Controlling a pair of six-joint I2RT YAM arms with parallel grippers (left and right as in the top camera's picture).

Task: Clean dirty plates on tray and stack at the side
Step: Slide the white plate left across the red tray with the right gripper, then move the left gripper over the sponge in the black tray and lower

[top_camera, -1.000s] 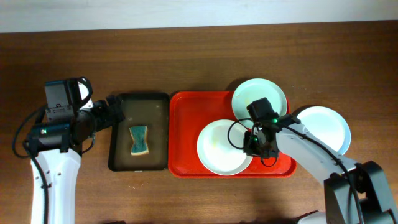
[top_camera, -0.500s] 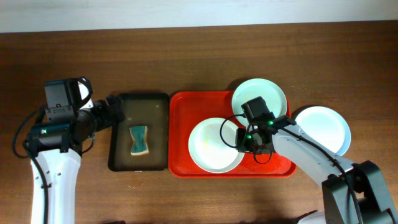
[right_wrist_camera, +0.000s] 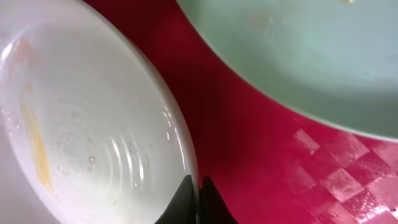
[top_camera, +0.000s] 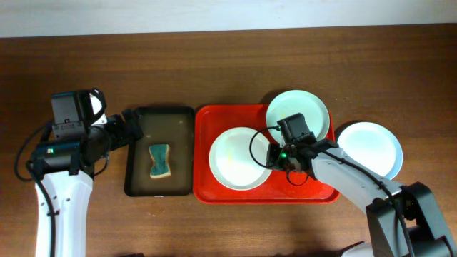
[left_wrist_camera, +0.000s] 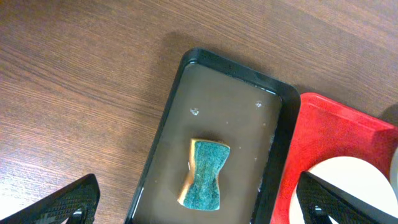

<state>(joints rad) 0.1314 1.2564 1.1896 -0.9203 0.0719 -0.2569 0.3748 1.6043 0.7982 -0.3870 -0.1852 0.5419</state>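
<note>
On the red tray (top_camera: 205, 123) at frame centre, the right gripper (right_wrist_camera: 197, 202) is pinched closed at the white plate (top_camera: 232, 160) rim, while the left gripper (left_wrist_camera: 196, 199) gapes wide.

white plate (top_camera: 239, 158) slid left, right end effector (top_camera: 272, 156) closed

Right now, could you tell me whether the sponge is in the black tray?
In: the sponge lies inside the black tray, within its rim.

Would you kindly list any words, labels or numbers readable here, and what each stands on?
None readable: no text appears on the bright red rectangular plastic tray, round shallow white plate, pale green plate, pale blue plate, narrow black tray or teal sponge.
</note>
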